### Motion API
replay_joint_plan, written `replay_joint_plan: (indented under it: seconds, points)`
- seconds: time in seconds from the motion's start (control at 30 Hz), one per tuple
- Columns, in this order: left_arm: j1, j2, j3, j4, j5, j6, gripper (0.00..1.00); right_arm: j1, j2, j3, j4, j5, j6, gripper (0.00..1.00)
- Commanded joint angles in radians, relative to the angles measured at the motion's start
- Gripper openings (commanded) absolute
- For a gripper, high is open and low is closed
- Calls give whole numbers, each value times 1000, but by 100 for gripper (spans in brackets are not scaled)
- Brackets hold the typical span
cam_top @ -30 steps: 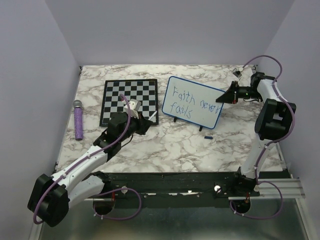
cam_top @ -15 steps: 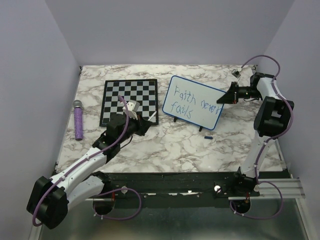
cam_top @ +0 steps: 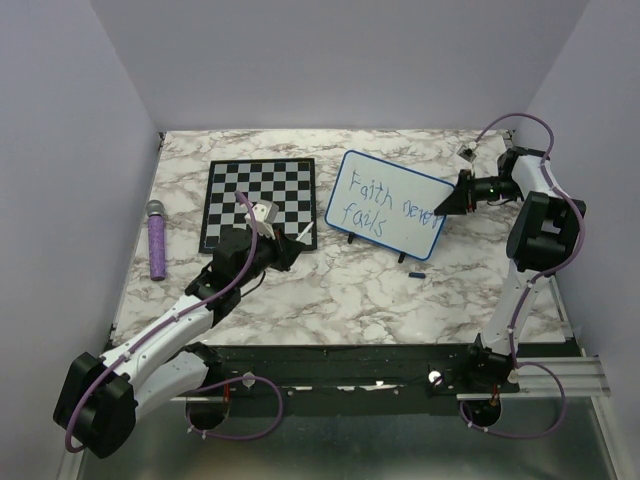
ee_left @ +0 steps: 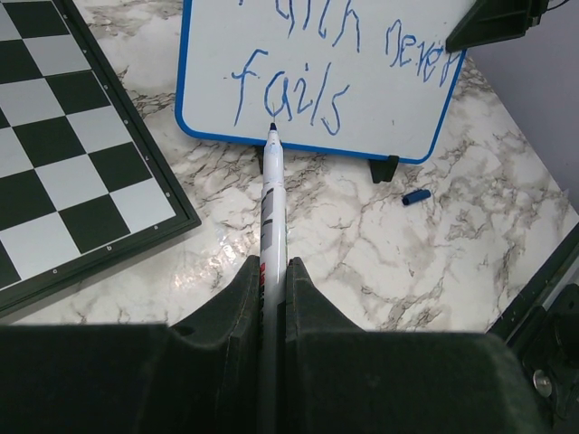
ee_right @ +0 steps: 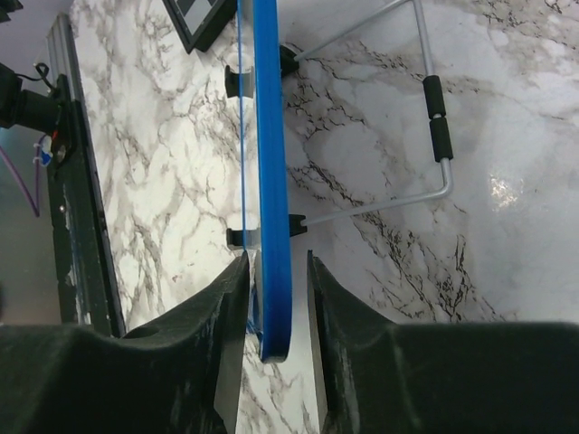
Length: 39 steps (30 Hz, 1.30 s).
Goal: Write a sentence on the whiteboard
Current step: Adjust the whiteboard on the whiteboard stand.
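The whiteboard (cam_top: pixel 392 225), blue-framed, stands propped on the marble table right of centre. The sentence (cam_top: pixel 375 200) in blue reads "Faith never fails" over two lines. My left gripper (cam_top: pixel 292 245) is shut on a white marker (ee_left: pixel 273 194); its bare tip points at the whiteboard (ee_left: pixel 217 45) just below "fails" (ee_left: pixel 289 95), short of the frame. My right gripper (cam_top: pixel 443 205) straddles the board's right edge. In the right wrist view its jaws (ee_right: pixel 276 258) stand apart around the blue frame (ee_right: pixel 269 136), with a gap showing on the back side.
A black-and-white chessboard (cam_top: pixel 258 200) lies left of the board, close to my left gripper. A purple microphone (cam_top: pixel 157 240) lies at the far left. The marker's blue cap (cam_top: pixel 417 273) rests in front of the board. The wire stand (ee_right: pixel 434 117) props the board from behind.
My right gripper's jaws have spread apart on the whiteboard's right edge, and that wrist has shifted slightly. The left arm held still with the marker.
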Motion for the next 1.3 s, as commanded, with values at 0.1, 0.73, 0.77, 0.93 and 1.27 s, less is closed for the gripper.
replay_joint_plan:
  seconds: [0.1,0.73,0.77,0.93,1.27]
  points:
    - [4,-12,-13,31,11,-8,0,-1,5,17,-29,19,-30,52]
    - [6,-45,8,-4,25,-5,0,-41,-137,-18,20,60,2,90]
    - [6,-48,8,-6,26,-5,0,-44,-144,-24,23,63,2,91]
    - [6,-55,19,-18,39,-2,0,-50,-194,-50,26,94,-7,93]
    - [6,-74,50,-54,77,1,0,-121,-375,-223,133,289,14,95]
